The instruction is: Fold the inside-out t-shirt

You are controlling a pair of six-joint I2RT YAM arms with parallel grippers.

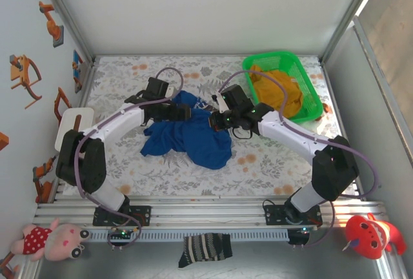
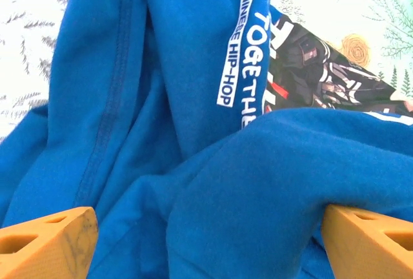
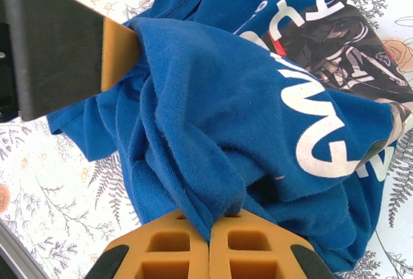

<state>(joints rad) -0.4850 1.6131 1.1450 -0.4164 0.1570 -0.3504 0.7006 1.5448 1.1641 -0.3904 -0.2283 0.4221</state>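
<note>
The inside-out t-shirt [image 1: 193, 138] lies crumpled in the middle of the table, royal blue, with white lettering [image 2: 244, 46] and a dark print [image 3: 335, 43] showing. My left gripper [image 1: 179, 112] is over the shirt's upper middle. Its orange fingers [image 2: 48, 243] stand wide apart, open, with a bulge of blue cloth [image 2: 258, 188] lying loose between them. From the right, my right gripper [image 1: 217, 121] is shut on a bunched fold of the shirt [image 3: 193, 182], pinched between its orange pads [image 3: 174, 253]. The left gripper's finger [image 3: 119, 45] touches the cloth close by.
A green basket [image 1: 308, 79] at the back right holds a mustard-yellow garment [image 1: 279, 88]. A white block [image 1: 70, 126] sits at the table's left edge. Plush toys [image 1: 55, 237] and a striped sock [image 1: 205, 249] lie beyond the near rail. Walls close in on three sides.
</note>
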